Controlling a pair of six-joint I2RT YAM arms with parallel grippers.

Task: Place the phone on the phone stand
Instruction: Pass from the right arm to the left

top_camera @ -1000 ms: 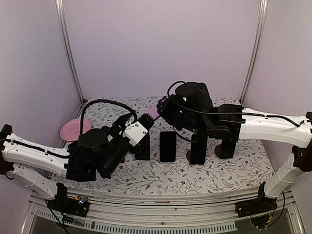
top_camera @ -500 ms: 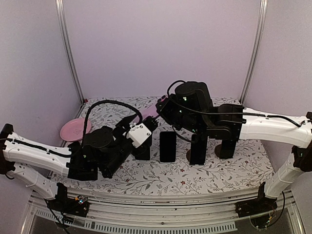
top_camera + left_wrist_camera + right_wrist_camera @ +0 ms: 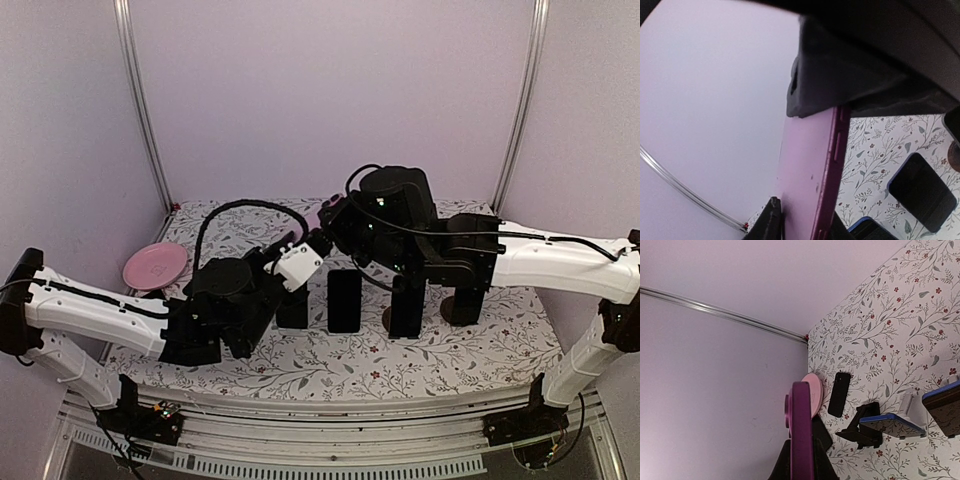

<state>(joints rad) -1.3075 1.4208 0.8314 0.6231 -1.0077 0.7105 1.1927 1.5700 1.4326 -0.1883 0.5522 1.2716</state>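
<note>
Purple phone (image 3: 807, 165) was off the worktop (image 3: 480, 350), held in the air at centre frame in the top view. We logged the right gripper (image 3: 801, 460) as clamped on it; in the right wrist view the phone stood edge-on between that gripper's fingers. The left gripper (image 3: 802, 226) bracketed the phone's other end, with one finger (image 3: 772, 220) against the flat face. We could not tell whether it was pinching. A black phone stand (image 3: 860, 429) sat lower right in the right wrist view, beside a blue-edged phone (image 3: 890, 424). A dark phone (image 3: 344, 300) stood upright mid-frame in the top view, with a pink plate (image 3: 155, 266) at the left.
</note>
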